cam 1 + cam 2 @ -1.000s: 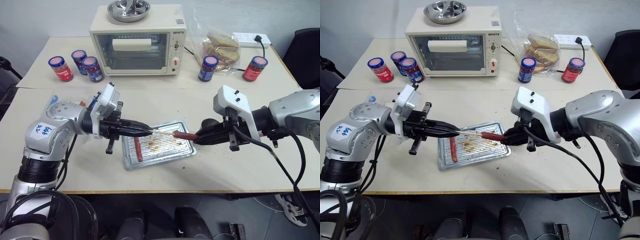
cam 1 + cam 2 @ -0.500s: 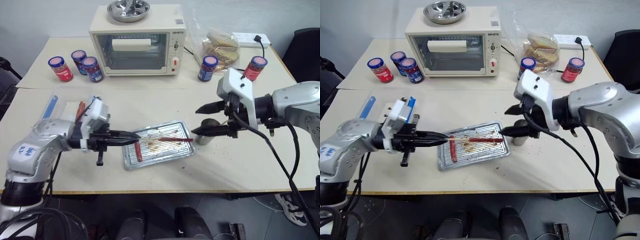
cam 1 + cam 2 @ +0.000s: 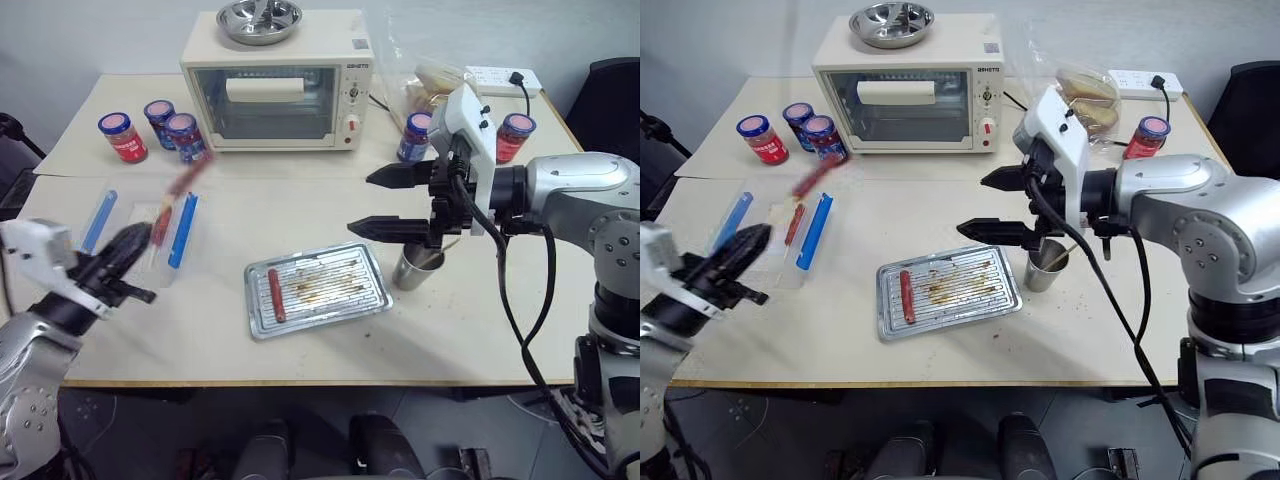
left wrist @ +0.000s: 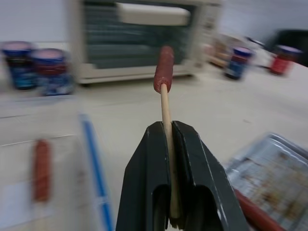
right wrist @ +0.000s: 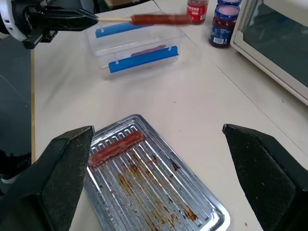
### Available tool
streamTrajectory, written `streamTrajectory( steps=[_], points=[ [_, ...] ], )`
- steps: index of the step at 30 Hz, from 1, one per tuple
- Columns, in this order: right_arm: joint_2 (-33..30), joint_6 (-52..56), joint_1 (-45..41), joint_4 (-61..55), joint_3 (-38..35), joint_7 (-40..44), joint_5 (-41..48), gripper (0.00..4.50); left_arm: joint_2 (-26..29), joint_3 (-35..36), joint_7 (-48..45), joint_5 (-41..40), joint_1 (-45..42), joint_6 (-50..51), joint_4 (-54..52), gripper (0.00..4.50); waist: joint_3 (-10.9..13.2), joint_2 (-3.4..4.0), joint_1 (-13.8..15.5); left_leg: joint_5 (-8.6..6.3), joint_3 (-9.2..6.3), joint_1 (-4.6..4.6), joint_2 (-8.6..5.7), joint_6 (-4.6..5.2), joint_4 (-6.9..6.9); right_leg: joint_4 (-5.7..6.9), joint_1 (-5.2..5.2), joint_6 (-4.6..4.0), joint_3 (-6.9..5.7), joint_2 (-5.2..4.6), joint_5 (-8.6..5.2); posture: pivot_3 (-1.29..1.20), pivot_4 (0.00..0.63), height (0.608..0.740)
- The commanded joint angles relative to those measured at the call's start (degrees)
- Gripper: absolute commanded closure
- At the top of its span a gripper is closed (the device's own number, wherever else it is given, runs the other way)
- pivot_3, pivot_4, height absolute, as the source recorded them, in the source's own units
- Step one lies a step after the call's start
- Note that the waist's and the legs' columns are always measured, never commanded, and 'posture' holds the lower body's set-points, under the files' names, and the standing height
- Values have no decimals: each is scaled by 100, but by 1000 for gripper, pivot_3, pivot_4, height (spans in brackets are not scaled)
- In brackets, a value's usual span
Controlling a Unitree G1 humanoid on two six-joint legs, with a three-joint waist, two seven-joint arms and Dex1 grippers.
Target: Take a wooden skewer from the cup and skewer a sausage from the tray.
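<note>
While I scan from the left edge of the head view, my left hand (image 3: 125, 243) comes first: its two black fingers are pressed together on the thin pale wooden skewer (image 4: 166, 108), and the slim dark reddish-brown sausage (image 4: 163, 69) sits impaled on the far tip. From the head camera that sausage is a smeared streak above the clear plastic box with blue clips (image 3: 182, 230), so I cannot make out its outline there; the wrist camera shows it plainly, though the skewer's lower end is buried between the fingers. Inside the box lies another sausage on a stick (image 5: 149, 49), dim through the plastic. Further right, the flat silvery metal tray with ridged bottom and brown grease stains (image 3: 345, 300) rests on the pale table (image 3: 300, 215), with one brighter orange-red sausage (image 3: 276, 295) near its left end. Just beside the tray's right end stands the small silvery steel cup (image 3: 414, 268), its upper rim partly covered by my right hand (image 3: 362, 202). That hand hangs above it with fingers spread wide, gripping nothing.
</note>
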Motion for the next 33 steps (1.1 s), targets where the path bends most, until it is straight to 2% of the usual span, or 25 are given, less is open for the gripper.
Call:
streamTrajectory(
  steps=[1,7,14,15,21,22,24,30,33],
  points=[
    [109,-141,-145,-74,-111,-26,118,25,-36,75,627,444,-77,-271,171,4500,-1,-1,0,0,0,0,0,0,0,1,0,0,0,0,0,0,150,740],
    [189,-195,-120,-66,-70,-65,85,25,21,-186,1289,883,-394,-110,751,4500,-3,-5,5,0,0,0,-4,0,2,4,0,0,-1,-1,0,0,150,740],
    [179,-241,-47,-124,-84,-108,73,25,25,-479,1399,993,-533,-59,1028,4500,-4,-7,-10,0,0,0,0,-2,-2,4,-3,0,-1,1,0,0,150,740],
    [171,-243,-40,-127,-92,-108,77,0,22,-469,1358,926,-569,-75,1045,3931,-4,-7,-11,0,0,0,0,-2,-2,5,-3,0,-1,1,0,0,150,740],
    [158,-232,26,-93,-159,-103,120,0,208,-261,1119,715,-548,-105,892,2500,-5,-8,-9,0,0,0,-2,-3,-2,3,-3,0,-1,0,0,0,150,740],
    [152,-230,40,-88,-168,-98,127,0,234,-207,1076,673,-503,-96,848,2371,-4,-8,-15,0,0,0,-1,-3,-3,2,-3,0,-1,0,0,0,150,740],
    [111,-240,84,-79,-160,-49,124,0,338,177,758,222,-195,99,587,1840,-4,-8,-32,0,1,0,0,-3,-4,2,-4,0,0,0,0,0,150,740],
    [-69,-386,210,-72,-54,186,33,0,641,1401,-41,-879,1099,526,95,1840,-5,-8,-15,-2,1,0,3,-5,-10,-13,-2,0,2,0,0,0,150,740],
    [-113,-450,260,-54,-11,287,29,0,754,1740,-290,-1057,1593,517,75,1840,-5,-8,-10,-2,1,1,3,-5,-11,-20,2,0,3,-1,0,0,150,740]
  ],
)
